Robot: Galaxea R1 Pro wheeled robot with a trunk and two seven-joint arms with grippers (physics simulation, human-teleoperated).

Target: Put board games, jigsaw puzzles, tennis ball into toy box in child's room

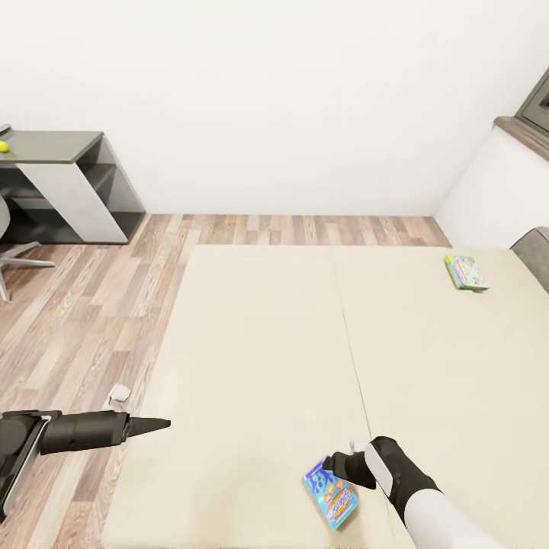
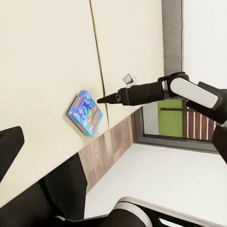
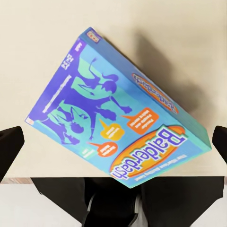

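You are early in the task, by the look of it. Two board games lie on the bed (image 1: 305,343): the blue board game (image 1: 332,492) near the mattress's near edge, and the green-and-white board game (image 1: 466,272) far across it toward the headboard end. Neither is lifted. On the table (image 1: 53,145) at the far wall, the tennis ball (image 1: 4,146) sits at the picture's edge. No toy box is in view, so its contents cannot be judged.

Your right gripper (image 1: 339,467) is poised directly over the blue game. In the right wrist view the box (image 3: 118,113) fills the space between the two fingertips (image 3: 10,144), which stand wide apart at either side, clear of it: jaws open, nothing held. Your left gripper (image 1: 156,425) hangs over the bed's side edge, away from any toy; its jaws are wide open, empty.

The right wrist view alone lets you read the lid's "Balderdash" lettering. The left wrist view gives you the right arm (image 2: 156,91) from the side, its tip just beside the box (image 2: 84,113). The head view alone shows the second game and the ball.
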